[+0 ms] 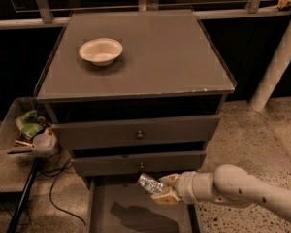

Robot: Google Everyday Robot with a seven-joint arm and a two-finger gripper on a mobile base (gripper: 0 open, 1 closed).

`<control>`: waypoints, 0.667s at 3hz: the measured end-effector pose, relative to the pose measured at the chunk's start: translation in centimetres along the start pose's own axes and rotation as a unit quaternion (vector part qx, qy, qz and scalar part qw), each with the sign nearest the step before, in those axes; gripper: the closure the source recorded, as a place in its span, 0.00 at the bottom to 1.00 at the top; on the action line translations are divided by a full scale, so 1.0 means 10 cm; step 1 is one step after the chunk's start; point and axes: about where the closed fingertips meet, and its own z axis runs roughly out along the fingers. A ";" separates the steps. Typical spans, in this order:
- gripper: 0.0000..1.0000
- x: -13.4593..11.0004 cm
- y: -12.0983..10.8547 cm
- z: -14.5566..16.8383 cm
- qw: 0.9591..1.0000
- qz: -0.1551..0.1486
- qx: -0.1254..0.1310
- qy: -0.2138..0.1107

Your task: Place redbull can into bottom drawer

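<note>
One can [148, 183] is lying nearly level over the bottom drawer [131, 216], above the back right of its floor. Your gripper [160, 189] is pinching its right end, so its long axis is pointing left; you are facing a straight drop, I judge.

In dim overhead light the end effector [162, 190], gripping the redbull can [147, 182] over the bottom drawer [106, 198], shadows its floor.
</note>
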 end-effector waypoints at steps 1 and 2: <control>1.00 0.27 -0.05 0.29 1.000 -0.004 -0.008 0.002; 1.00 0.63 -0.10 0.58 1.000 0.012 -0.007 0.014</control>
